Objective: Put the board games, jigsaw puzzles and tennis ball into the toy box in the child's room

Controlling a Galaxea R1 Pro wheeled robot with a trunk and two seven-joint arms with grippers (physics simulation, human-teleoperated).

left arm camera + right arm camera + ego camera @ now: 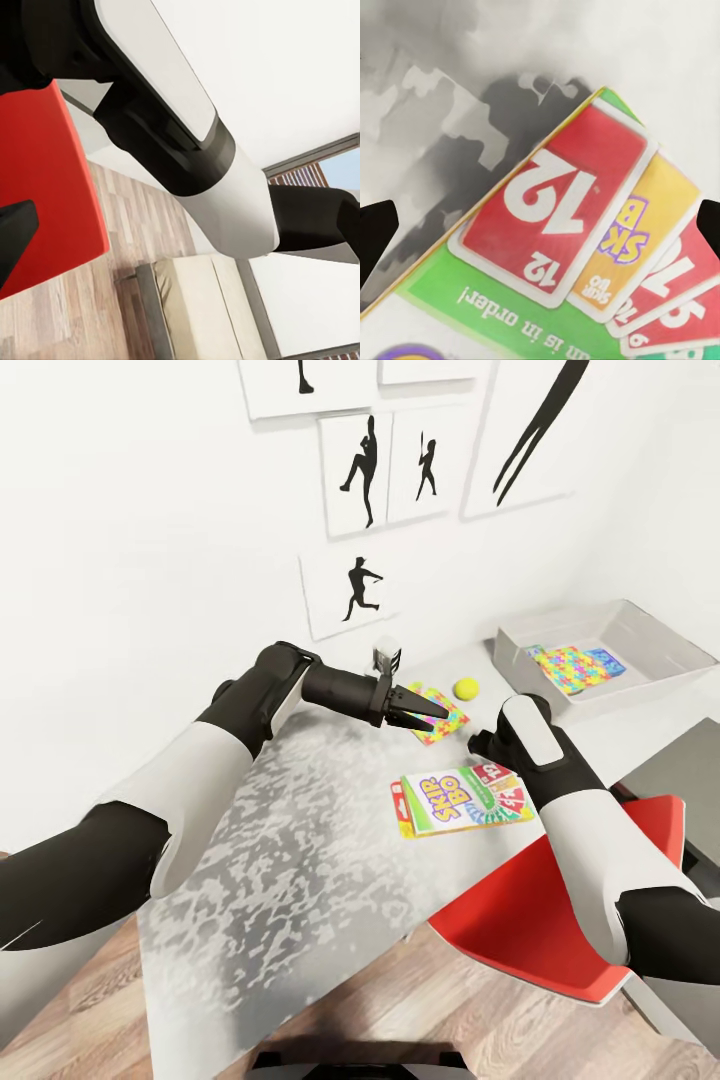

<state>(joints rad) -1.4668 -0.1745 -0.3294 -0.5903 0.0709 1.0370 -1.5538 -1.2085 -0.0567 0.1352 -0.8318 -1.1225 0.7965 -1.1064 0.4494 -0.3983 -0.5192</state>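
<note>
Where game box (462, 801) lies — red chair (545, 920) beside.

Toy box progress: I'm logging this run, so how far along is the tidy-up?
Done: one jigsaw puzzle lies in the toy box. In hand: the right gripper hovers open over the SKIP-BO game. Left on the table: that game, the smaller puzzle and the tennis ball.

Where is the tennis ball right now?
In the head view, the small yellow-green tennis ball sits on the light grey table, between the multicoloured puzzle mat and the grey toy box.
</note>
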